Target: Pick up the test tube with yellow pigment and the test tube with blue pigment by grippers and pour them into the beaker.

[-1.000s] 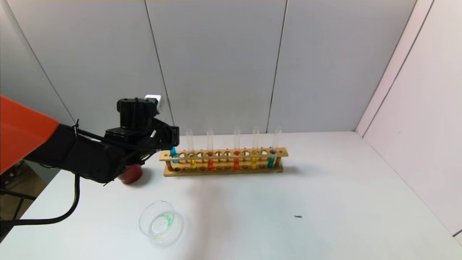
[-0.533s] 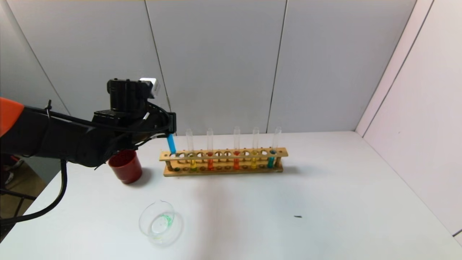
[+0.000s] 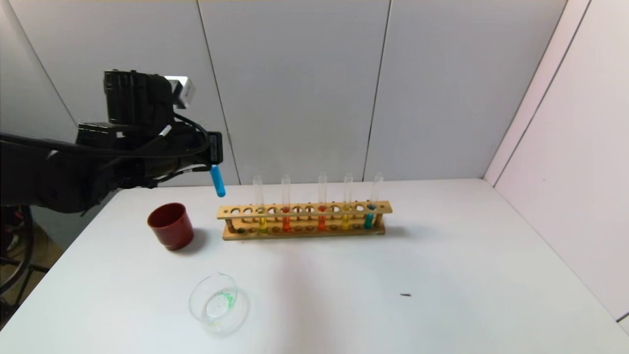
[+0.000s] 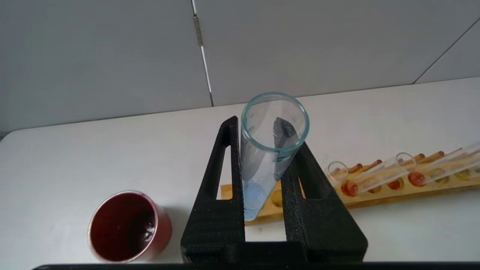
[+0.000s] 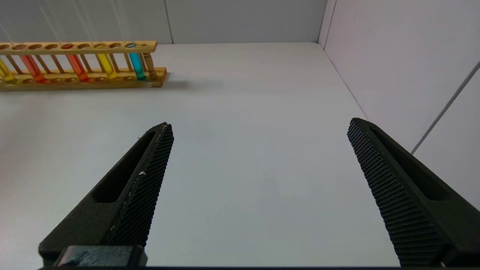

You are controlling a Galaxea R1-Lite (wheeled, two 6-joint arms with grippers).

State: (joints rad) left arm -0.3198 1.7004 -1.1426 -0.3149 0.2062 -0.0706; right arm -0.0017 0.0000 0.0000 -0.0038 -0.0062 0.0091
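Jaws of the left gripper (image 3: pixel 214 150) were clamped on the test tube with blue pigment (image 3: pixel 217 181), whose blue end hung just below them at the head view's upper left, clear of the wooden rack (image 3: pixel 304 219). Lower, the red cup (image 3: pixel 170 226) and the beaker (image 3: pixel 216 301) stood on the worktop (image 3: pixel 442 275). Jaws of the right gripper (image 5: pixel 258 195) stood wide apart above bare worktop.

Right gripper (image 5: pixel 258 165) spread wide over white table (image 5: pixel 240 112) (rack (image 5: pixel 82 62) far off).
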